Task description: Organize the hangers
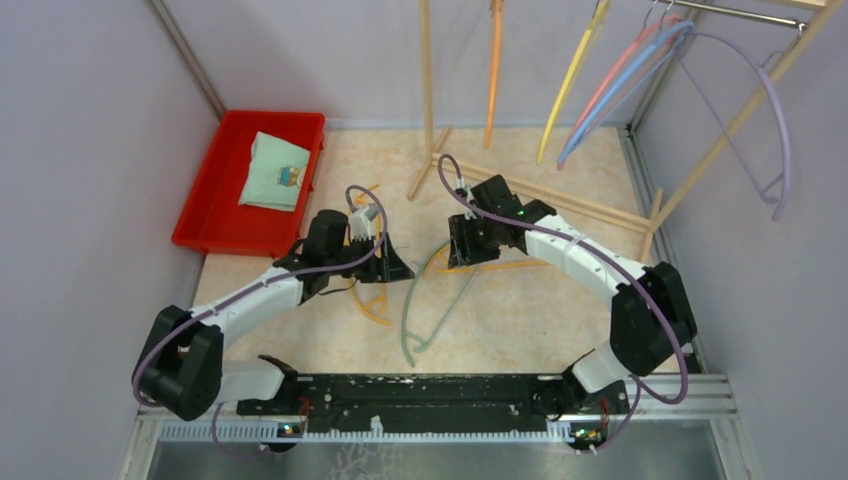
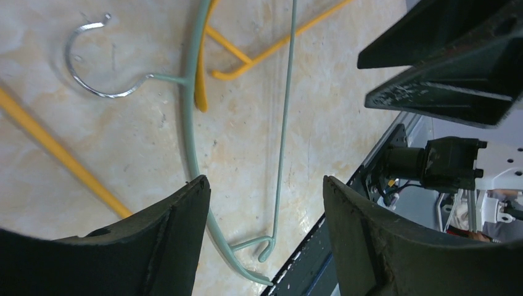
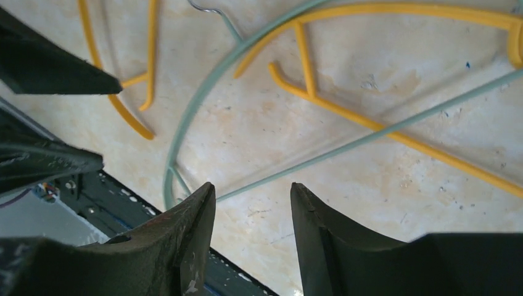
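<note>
**A:** Hangers [image 1: 404, 325] on the table: is either gripper on one?

**B:** No. The left gripper [image 2: 265, 180] is spread wide and empty, over the thin pale-green plastic hanger [image 2: 190, 123] lying on the marbled beige tabletop [image 2: 240, 142]. The right gripper [image 3: 253, 188] is parted less and is also empty. The green hanger's slim bar ends just beyond its fingertips.

**A:** And the others?

**B:** Yellow plastic hangers [image 3: 370, 123] lie crossed with the green one. Other coloured hangers [image 1: 572, 80] hang by the pale wooden rack [image 1: 428, 90] behind.
</note>
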You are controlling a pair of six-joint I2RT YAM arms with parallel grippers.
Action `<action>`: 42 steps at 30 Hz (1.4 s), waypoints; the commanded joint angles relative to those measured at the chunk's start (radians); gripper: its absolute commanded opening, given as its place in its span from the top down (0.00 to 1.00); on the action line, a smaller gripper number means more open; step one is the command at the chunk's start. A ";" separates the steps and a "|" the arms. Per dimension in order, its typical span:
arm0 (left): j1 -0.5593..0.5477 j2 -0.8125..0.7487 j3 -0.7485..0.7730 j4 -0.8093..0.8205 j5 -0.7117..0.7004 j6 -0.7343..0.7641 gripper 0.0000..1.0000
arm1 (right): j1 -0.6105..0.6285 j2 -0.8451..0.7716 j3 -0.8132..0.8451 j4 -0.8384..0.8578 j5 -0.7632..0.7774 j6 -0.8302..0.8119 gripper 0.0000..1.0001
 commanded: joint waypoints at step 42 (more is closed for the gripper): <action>-0.070 -0.091 -0.162 0.057 -0.146 -0.126 0.29 | 0.004 0.106 -0.020 0.226 0.217 0.254 1.00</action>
